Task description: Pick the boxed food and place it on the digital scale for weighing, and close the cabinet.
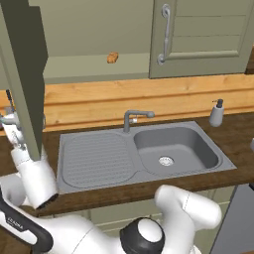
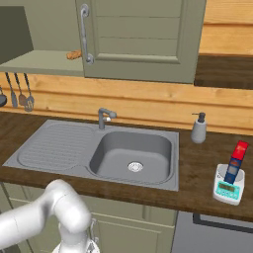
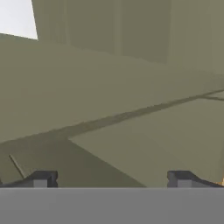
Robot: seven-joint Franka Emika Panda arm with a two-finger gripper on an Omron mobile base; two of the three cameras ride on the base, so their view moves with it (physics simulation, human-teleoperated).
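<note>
The cabinet (image 2: 143,39) is cut off at the top of both base views; its right door is shut, with a vertical silver handle (image 2: 85,34), while its left door (image 1: 25,74) stands swung out, edge-on, and hides the arm's hand behind it in the left base view. In the hand view the fingers (image 3: 111,179) stand wide apart with nothing between them, close before grey-green cabinet panels that are hard to tell apart. A dark wooden worktop (image 2: 197,168) runs under a pale wood-plank wall (image 1: 149,96). A grey sink (image 1: 139,154) with a drainboard and tap (image 1: 134,118) is set into it. A soap dispenser (image 2: 199,128) stands near the sink's right end. The boxed food (image 2: 235,163) stands tilted on the digital scale (image 2: 229,187), near the worktop's front edge, well apart from the sink. An orange-brown lump (image 1: 112,57) lies on the open cabinet shelf (image 1: 94,67). Utensils (image 2: 21,91) hang at the wall's left.
</note>
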